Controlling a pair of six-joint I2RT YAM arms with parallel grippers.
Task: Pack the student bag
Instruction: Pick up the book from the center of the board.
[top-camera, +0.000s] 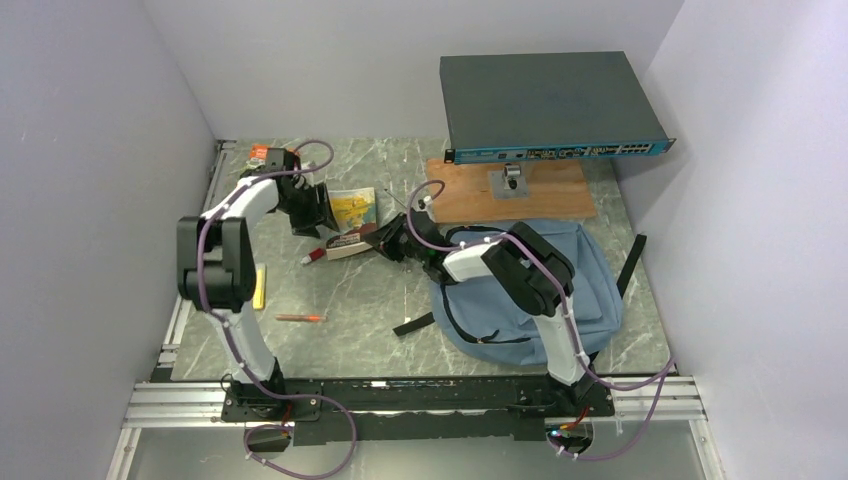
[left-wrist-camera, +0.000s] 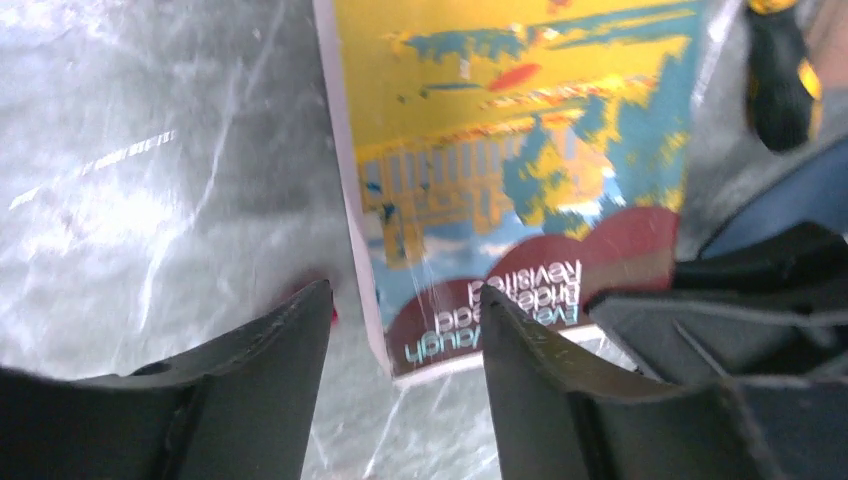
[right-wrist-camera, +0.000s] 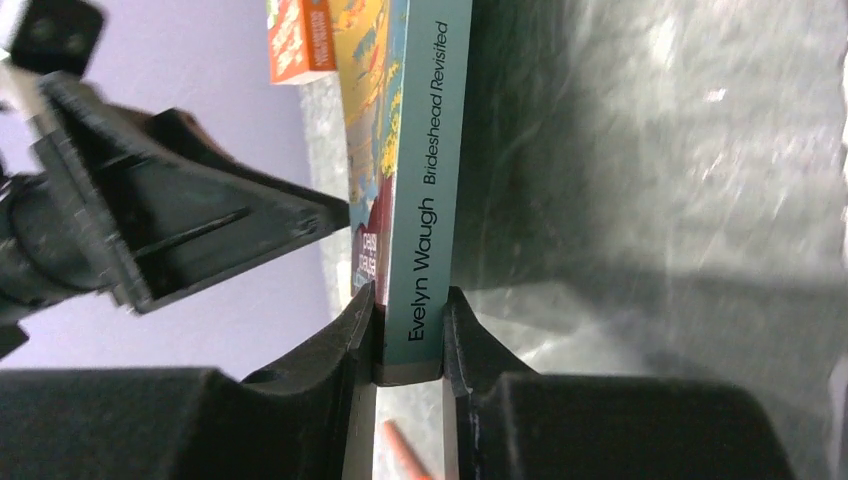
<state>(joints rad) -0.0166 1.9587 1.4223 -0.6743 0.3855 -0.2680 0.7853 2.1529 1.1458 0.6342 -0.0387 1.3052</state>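
While the right gripper clamps the Brideshead Revisited paperback by its spine, the left gripper stands spread with the book's corner between its fingers; the student bag lies to the right of the right fingers.

One student bag, one book, one wooden board, one grey box.

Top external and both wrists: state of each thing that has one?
book, pinched at its spine.
right gripper, jaws shut on the book.
left gripper, jaws open, book's corner between them.
student bag, lying flat on the table; zip state not visible.
red pen, lying loose.
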